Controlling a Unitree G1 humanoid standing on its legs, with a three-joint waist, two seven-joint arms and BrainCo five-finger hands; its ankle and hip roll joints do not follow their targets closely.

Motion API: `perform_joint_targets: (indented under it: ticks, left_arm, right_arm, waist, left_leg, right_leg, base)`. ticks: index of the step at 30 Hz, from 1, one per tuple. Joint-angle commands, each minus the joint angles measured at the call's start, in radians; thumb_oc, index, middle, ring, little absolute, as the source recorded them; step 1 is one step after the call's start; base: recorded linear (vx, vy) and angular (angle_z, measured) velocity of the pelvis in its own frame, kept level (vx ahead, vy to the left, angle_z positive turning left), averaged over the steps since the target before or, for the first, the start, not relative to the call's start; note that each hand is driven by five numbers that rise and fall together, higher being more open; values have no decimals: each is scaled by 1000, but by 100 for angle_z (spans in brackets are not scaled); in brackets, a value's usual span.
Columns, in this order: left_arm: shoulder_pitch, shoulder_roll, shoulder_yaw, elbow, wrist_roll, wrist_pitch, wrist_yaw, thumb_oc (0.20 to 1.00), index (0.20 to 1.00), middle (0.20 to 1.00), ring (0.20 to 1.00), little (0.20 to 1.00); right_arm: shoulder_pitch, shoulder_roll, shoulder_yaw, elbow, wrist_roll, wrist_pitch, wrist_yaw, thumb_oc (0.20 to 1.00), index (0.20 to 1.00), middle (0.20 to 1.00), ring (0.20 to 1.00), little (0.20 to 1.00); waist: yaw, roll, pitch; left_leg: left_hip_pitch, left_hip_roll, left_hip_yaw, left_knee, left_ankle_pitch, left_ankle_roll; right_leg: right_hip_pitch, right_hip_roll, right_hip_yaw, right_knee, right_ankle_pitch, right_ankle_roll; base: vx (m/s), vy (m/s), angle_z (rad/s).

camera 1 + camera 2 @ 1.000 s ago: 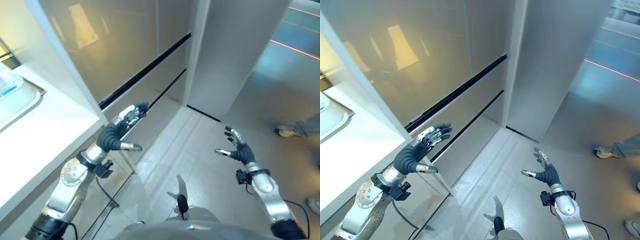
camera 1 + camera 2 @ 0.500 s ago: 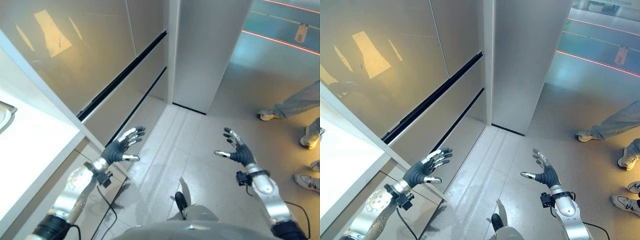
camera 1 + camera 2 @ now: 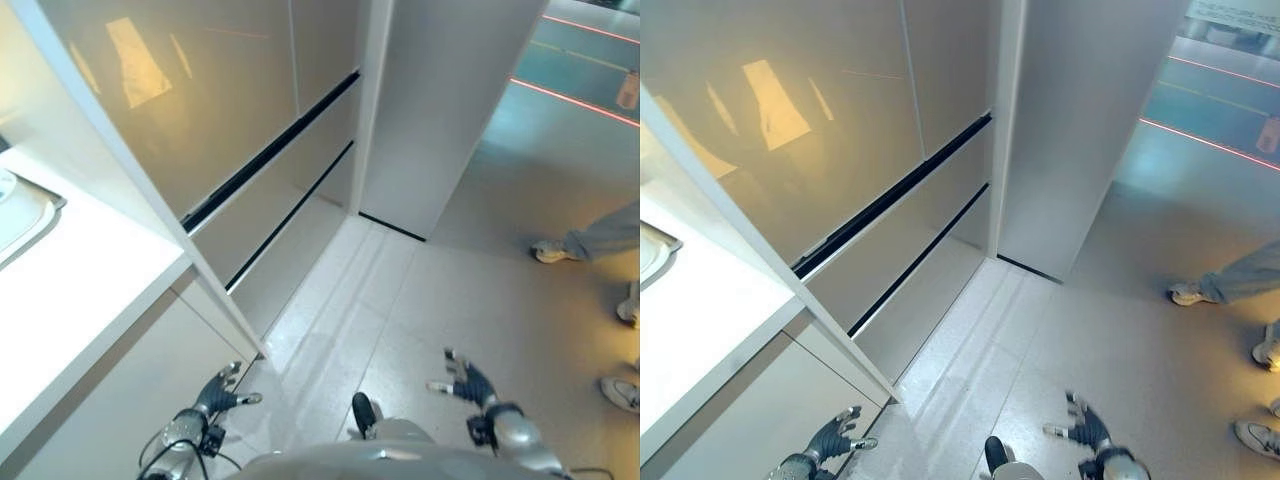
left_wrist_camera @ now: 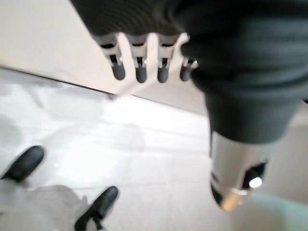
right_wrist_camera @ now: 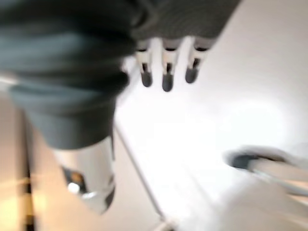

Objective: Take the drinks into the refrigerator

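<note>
Both the left hand [image 3: 222,391] and right hand [image 3: 467,381] hang low over the pale tiled floor [image 3: 470,300], fingers relaxed and empty, beside the closed glossy beige refrigerator front [image 3: 840,140]; I cannot tell where the drinks are, likely rigid, slippery.

A white countertop [image 3: 70,300] fills the left side of the head views, with a tray edge [image 3: 25,215] at far left. Pale tiled floor [image 3: 420,300] spreads across the centre. A person's trouser leg and shoe [image 3: 560,250] stand at right.
</note>
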Motion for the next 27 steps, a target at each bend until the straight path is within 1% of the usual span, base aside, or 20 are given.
perform_joint_targets:
  ticks: [1, 3, 8, 9, 10, 12, 13, 14, 15, 16, 17, 18, 19, 20, 23, 27]
  left_arm:
    - [-43, -21, 41, 108, -16, 34, 32, 1000, 1000, 1000, 1000, 1000]
    - [-48, -31, 65, 172, -17, 50, 35, 1000, 1000, 1000, 1000, 1000]
    - [-44, -42, 85, 189, -50, 55, 35, 1000, 1000, 1000, 1000, 1000]
    - [-50, -42, 84, 190, -55, 59, 47, 1000, 1000, 1000, 1000, 1000]
    - [-50, -42, 84, 190, -55, 59, 47, 1000, 1000, 1000, 1000, 1000]
    - [-59, -42, 87, 195, -74, 63, 57, 1000, 1000, 1000, 1000, 1000]
    - [-59, -42, 87, 195, -74, 63, 57, 1000, 1000, 1000, 1000, 1000]
    - [-65, -44, 84, 200, -78, 66, 62, 1000, 1000, 1000, 1000, 1000]
    - [-65, -44, 84, 200, -78, 66, 62, 1000, 1000, 1000, 1000, 1000]
    - [-72, -45, 77, 205, -81, 66, 66, 1000, 1000, 1000, 1000, 1000]
    - [-77, -47, 73, 207, -80, 69, 68, 1000, 1000, 1000, 1000, 1000]
    - [-81, -49, 69, 208, -79, 69, 70, 1000, 1000, 1000, 1000, 1000]
    - [-81, -49, 69, 208, -79, 69, 70, 1000, 1000, 1000, 1000, 1000]
    - [-87, -52, 59, 208, -82, 67, 70, 1000, 1000, 1000, 1000, 1000]
    - [-94, -62, 48, 210, -88, 65, 72, 1000, 1000, 1000, 1000, 1000]
    - [-102, -69, 35, 203, -91, 60, 80, 1000, 1000, 1000, 1000, 1000]
  right_arm:
    - [-111, 37, -8, 123, 20, 25, -4, 1000, 1000, 1000, 1000, 1000]
    - [-117, 64, -24, 166, 60, 36, 3, 1000, 1000, 1000, 1000, 1000]
    - [-124, 96, -43, 227, 137, 52, 25, 1000, 1000, 1000, 1000, 1000]
    - [-138, 100, -40, 229, 140, 55, 15, 1000, 1000, 1000, 1000, 1000]
    - [-138, 100, -40, 230, 140, 55, 16, 1000, 1000, 1000, 1000, 1000]
    - [-149, 104, -30, 226, 131, 56, 1, 1000, 1000, 1000, 1000, 1000]
    - [-149, 104, -30, 226, 131, 56, 1, 1000, 1000, 1000, 1000, 1000]
    - [-154, 103, -25, 224, 122, 59, -5, 1000, 1000, 1000, 1000, 1000]
    - [-154, 103, -25, 224, 122, 59, -5, 1000, 1000, 1000, 1000, 1000]
    - [-162, 98, -18, 228, 108, 61, -16, 1000, 1000, 1000, 1000, 1000]
    - [-167, 98, -15, 226, 106, 62, -19, 1000, 1000, 1000, 1000, 1000]
    - [-171, 97, -15, 229, 104, 63, -23, 1000, 1000, 1000, 1000, 1000]
    - [-171, 97, -15, 229, 104, 63, -23, 1000, 1000, 1000, 1000, 1000]
    - [-184, 97, -5, 230, 99, 66, -26, 1000, 1000, 1000, 1000, 1000]
    - [-192, 99, -8, 235, 112, 65, -30, 1000, 1000, 1000, 1000, 1000]
    - [-206, 98, 1, 211, 118, 60, -38, 1000, 1000, 1000, 1000, 1000]
  waist:
    - [21, -18, 11]
    - [29, -21, 6]
    - [53, -27, 1]
    - [65, -29, 2]
    - [63, -30, 2]
    - [78, -34, 4]
    - [76, -34, 5]
    - [81, -40, 5]
    - [81, -40, 5]
    - [91, -43, 5]
    - [94, -44, 5]
    - [98, -45, 4]
    - [98, -45, 4]
    - [107, -45, 3]
    - [116, -44, 0]
    - [121, -42, -1]
  left_leg:
    - [-54, -58, -91, 115, -116, 81]
    - [-47, -57, -108, 100, -109, 80]
    - [-44, -54, -167, 70, -88, 76]
    - [-49, -53, -192, 61, -77, 74]
    - [-49, -53, -194, 61, -76, 74]
    - [-59, -51, -231, 46, -56, 68]
    - [-59, -52, -233, 46, -55, 68]
    - [-68, -50, -267, 30, -41, 65]
    - [-69, -50, -267, 30, -41, 65]
    - [-84, -49, -307, 18, -23, 62]
    - [-93, -49, -325, 16, -17, 60]
    - [-101, -49, -342, 13, -13, 59]
    - [-101, -49, -342, 13, -13, 59]
    - [-113, -49, -374, 8, -5, 57]
    - [-128, -52, -415, 5, 6, 55]
    - [-137, -55, -449, 2, 13, 52]
  right_leg:
    - [-16, -38, -59, 123, -79, 87]
    - [-5, -41, -72, 117, -83, 84]
    - [19, -52, -118, 112, -97, 77]
    - [26, -55, -139, 114, -104, 71]
    - [26, -56, -141, 114, -104, 71]
    - [36, -59, -169, 107, -107, 62]
    - [37, -60, -172, 107, -108, 62]
    - [47, -66, -200, 97, -110, 57]
    - [47, -66, -201, 97, -110, 57]
    - [56, -70, -235, 85, -113, 52]
    - [60, -74, -249, 79, -114, 50]
    - [63, -77, -264, 75, -115, 50]
    - [63, -77, -264, 75, -115, 50]
    - [71, -83, -291, 69, -118, 45]
    - [79, -92, -329, 67, -122, 42]
    - [80, -100, -360, 75, -128, 39]
  base:
    - [18, -9, 32]
    - [26, -17, 33]
    - [18, -27, 29]
    - [-13, -26, 46]
    - [-20, -30, 52]
    - [-23, -38, 48]
    - [-47, -59, 52]
    - [-31, -34, 53]
    - [-67, -69, 75]
    - [-49, -49, 57]
    - [-59, -64, 66]
    - [-24, -28, 52]
    - [-22, -37, 73]
    - [-8, -25, 61]
    - [-12, -17, 51]
    - [0, -6, 44]
